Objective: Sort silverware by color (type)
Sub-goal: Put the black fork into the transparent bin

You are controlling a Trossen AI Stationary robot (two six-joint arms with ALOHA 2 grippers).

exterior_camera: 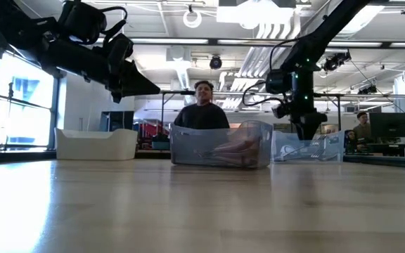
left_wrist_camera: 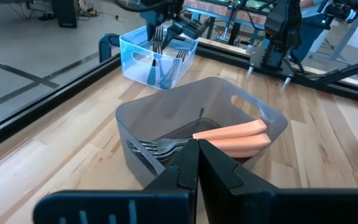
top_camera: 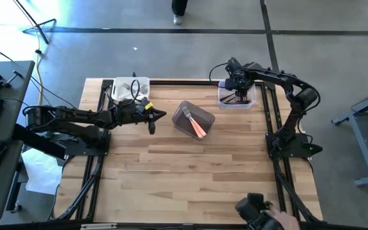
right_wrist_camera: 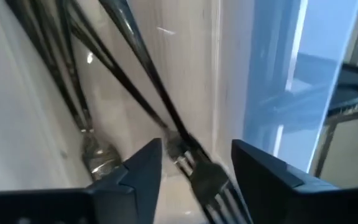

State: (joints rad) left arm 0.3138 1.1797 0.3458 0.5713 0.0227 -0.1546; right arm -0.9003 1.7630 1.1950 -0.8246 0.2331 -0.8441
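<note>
seen from above at centre frame: grey tub (top_camera: pixel 193 119) on the tabletop (top_camera: pixel 190 185), holding orange-handled forks (top_camera: pixel 199 126). left pincer (top_camera: pixel 161 115) just left of that tub, pressed together, holding nothing. at upper right, right pincer (top_camera: pixel 240 96) down inside the clear tub (top_camera: pixel 236 101). at upper left, white tub (top_camera: pixel 130 89).

only in the right wrist view: dark-handled forks (right_wrist_camera: pixel 135 81) leaning against the clear wall, pincer fingers (right_wrist_camera: pixel 143 163) spread either side of two forks, not pinching them.

in the left wrist view: silvery tines (left_wrist_camera: pixel 157 147) beside the orange handles (left_wrist_camera: pixel 235 133).

only in the low view, centre: person (exterior_camera: pixel 202 109) behind the tubs.

no readable writing anywhere.
</note>
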